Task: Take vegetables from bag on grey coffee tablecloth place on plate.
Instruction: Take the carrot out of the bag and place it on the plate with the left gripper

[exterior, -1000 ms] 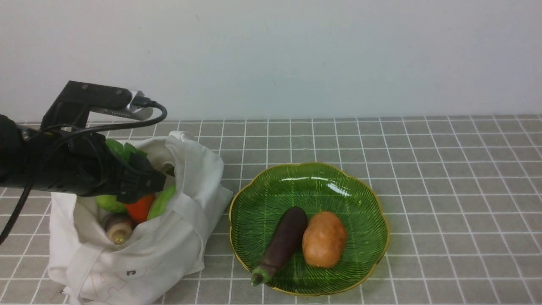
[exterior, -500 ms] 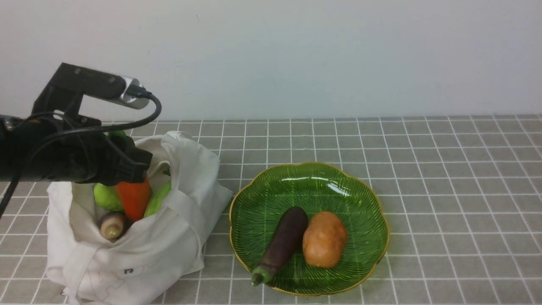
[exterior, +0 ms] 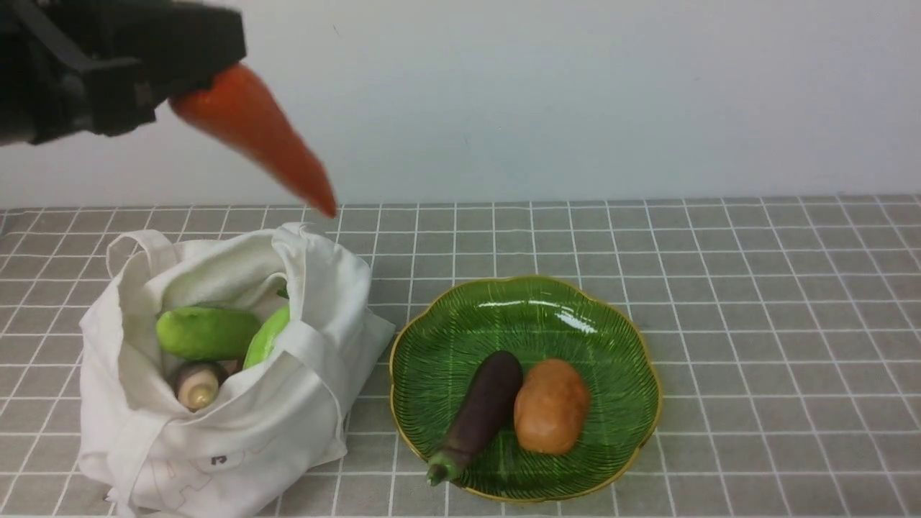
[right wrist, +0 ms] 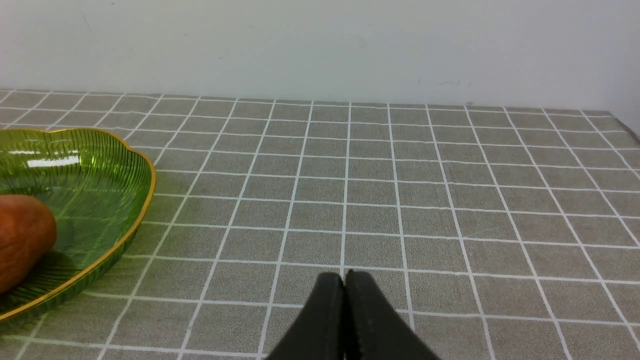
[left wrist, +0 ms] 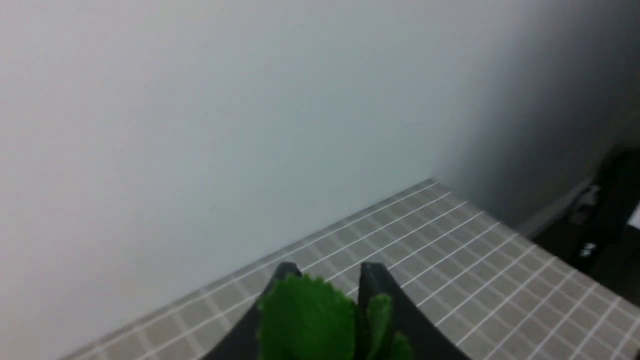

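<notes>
**Your left gripper (exterior: 188, 72) is clamped on the leafy end of the carrot (exterior: 268, 140), high up over the bag (exterior: 288, 424).**

You are in the carry step, I think. The carrot hangs in the air with its tip pointing down and touches nothing. Next, swing it over to the plate (exterior: 525, 316), which sits beside the bag. Set it down on the bare green part so it does not bump the purple eggplant (exterior: 482, 414) or the brown potato (exterior: 550, 406). Two light green vegetables (exterior: 205, 332) and a pale stubby one (exterior: 196, 385) sit in the bag's open mouth. Your right gripper (right wrist: 344, 300) is pressed together and holds nothing, low over the grey coffee tablecloth (exterior: 755, 324). The cloth lies flat, with white squares. A plain pale wall (exterior: 575, 93) stands behind it.
</notes>
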You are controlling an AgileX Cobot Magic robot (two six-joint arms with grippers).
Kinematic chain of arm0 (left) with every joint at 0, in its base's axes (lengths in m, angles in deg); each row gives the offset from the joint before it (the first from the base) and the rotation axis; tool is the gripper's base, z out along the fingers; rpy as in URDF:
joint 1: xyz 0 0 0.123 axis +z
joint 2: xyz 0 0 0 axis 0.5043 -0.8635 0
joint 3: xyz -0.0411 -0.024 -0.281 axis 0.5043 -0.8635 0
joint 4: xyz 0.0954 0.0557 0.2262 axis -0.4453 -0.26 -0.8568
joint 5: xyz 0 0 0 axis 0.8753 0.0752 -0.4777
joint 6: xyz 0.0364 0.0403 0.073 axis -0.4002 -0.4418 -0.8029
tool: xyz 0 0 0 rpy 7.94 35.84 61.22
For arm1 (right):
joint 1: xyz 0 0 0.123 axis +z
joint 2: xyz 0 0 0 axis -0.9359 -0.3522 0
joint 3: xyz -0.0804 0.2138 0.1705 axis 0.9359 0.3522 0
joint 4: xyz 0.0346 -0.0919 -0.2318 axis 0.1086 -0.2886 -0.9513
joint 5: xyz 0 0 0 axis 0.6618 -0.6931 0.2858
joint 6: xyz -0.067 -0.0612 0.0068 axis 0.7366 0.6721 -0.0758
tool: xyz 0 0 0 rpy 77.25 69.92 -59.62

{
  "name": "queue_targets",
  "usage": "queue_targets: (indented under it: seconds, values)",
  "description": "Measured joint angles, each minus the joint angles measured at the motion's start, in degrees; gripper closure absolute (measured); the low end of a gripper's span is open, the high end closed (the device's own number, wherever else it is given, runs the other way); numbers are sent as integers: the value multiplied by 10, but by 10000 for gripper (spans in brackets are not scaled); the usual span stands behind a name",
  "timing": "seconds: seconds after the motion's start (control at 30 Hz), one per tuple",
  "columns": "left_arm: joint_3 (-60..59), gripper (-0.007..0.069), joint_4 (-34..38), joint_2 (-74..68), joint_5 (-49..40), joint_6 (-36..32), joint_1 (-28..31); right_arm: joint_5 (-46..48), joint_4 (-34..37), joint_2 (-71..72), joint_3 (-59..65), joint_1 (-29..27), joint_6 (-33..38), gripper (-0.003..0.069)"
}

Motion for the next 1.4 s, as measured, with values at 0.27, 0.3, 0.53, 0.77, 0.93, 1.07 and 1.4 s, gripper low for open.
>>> queue_targets:
  seconds: [0.27, 0.3, 0.53, 0.77, 0.93, 1.07, 1.4]
  values:
    - [0, 503, 59, -113, 11, -122, -99, 0, 0, 0, 0, 0, 0, 673]
    - [0, 503, 60, -121, 15, -126, -105, 0, 0, 0, 0, 0, 0, 673]
    - [0, 503, 78, -264, 146, -240, -201, 0, 0, 0, 0, 0, 0, 673]
    - [0, 503, 200, -365, 271, -404, -255, 0, 0, 0, 0, 0, 0, 673]
    - [0, 498, 269, -414, 299, -511, -262, 0, 0, 0, 0, 0, 0, 673]
    - [0, 428, 277, -432, 301, -537, -262, 0, 0, 0, 0, 0, 0, 673]
    - [0, 67, 282, -437, 320, -537, -263, 0, 0, 0, 0, 0, 0, 673]
